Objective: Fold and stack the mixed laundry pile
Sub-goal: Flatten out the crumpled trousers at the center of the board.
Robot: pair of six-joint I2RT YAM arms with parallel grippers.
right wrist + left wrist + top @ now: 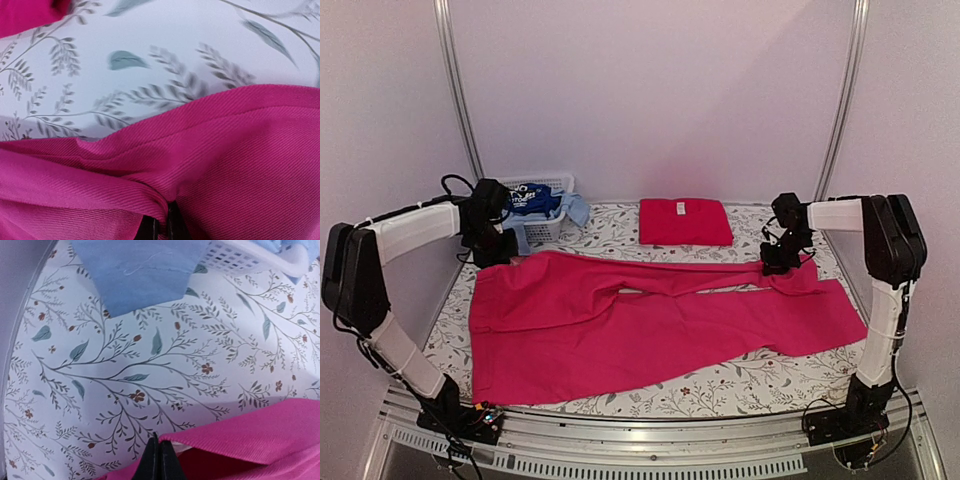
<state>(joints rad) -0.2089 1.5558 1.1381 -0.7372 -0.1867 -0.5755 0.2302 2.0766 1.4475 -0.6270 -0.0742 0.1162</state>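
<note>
One pair magenta twill trousers [650, 320], spread flat, left tool [159, 460] gripping waistband, right tool [162, 225] gripping leg

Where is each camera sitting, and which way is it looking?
Top: above and behind, looking down at the table; left arm and right arm show.
Left wrist: on the left arm, looking past the shut left gripper at the pink trousers, blue cloth and basket.
Right wrist: on the right arm, close over the trousers; the shut right gripper shows.
Shared: all see the trousers; top and left wrist see the basket.
</note>
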